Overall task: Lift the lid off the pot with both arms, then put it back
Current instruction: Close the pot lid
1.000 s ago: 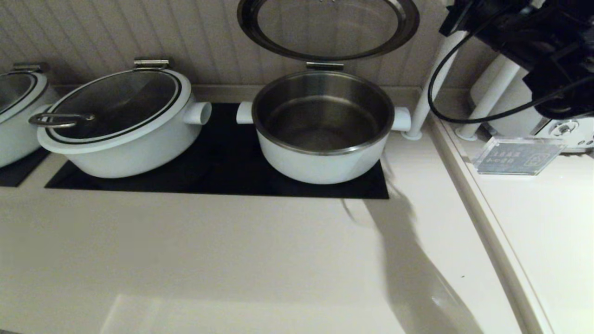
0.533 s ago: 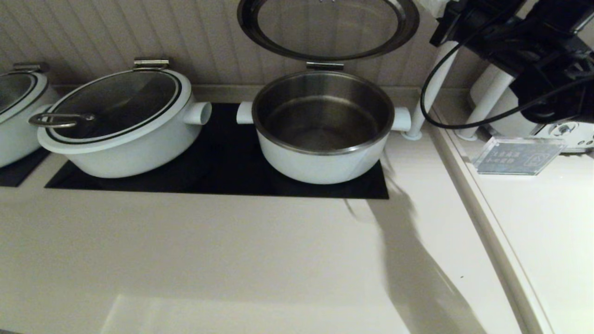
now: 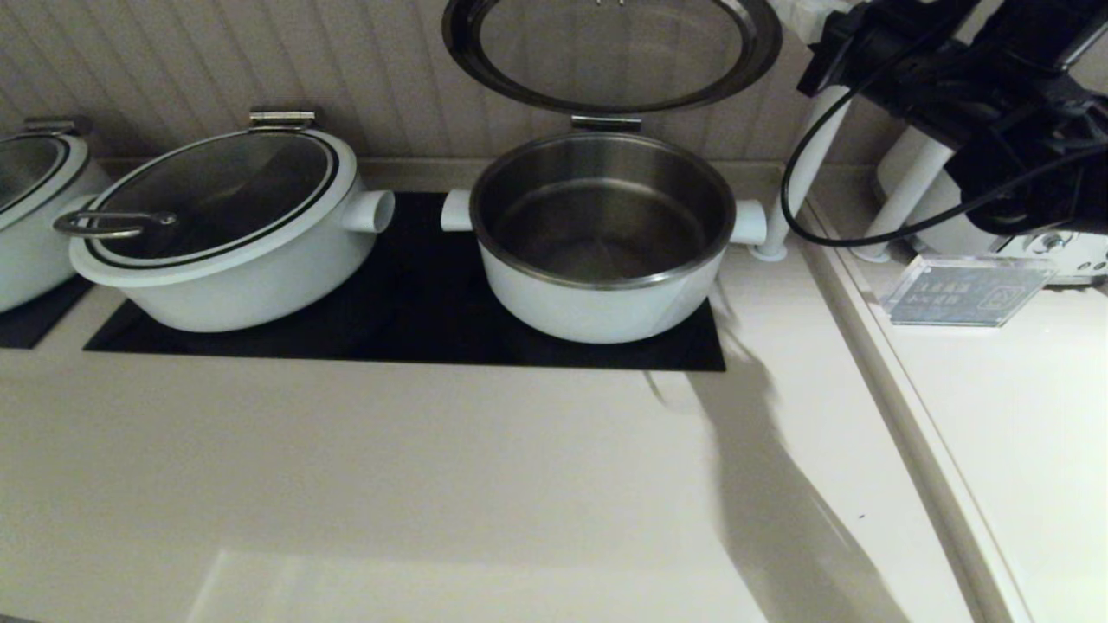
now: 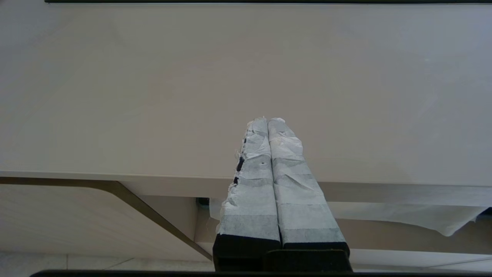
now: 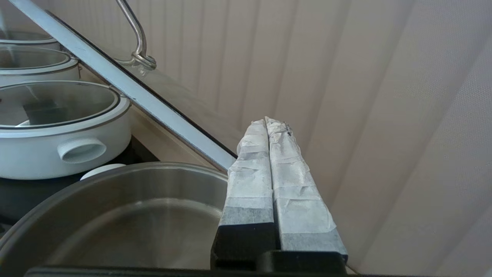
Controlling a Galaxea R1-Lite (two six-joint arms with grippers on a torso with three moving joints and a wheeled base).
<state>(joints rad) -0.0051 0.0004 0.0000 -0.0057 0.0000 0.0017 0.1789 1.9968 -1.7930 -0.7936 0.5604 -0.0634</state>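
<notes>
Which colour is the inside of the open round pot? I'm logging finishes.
Bare steel grey inside the round white pot, under its raised glass lid; the head view shows it best.

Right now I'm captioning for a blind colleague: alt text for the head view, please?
A round white pot with steel inside sits open on a black cooktop, its hinged glass lid upright against the wall. A closed wider white pot sits left; the black right arm hangs upper right.

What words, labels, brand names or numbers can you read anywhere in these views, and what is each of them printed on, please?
None can be read.
Clear acrylic sign on the right-hand counter: pale printed lines and a boxed symbol, too small and blurred to read.
Steel appliance panel behind the sign: round control, no legible marking.
Open pot, its raised lid and the closed pot beside it: no text visible.
</notes>
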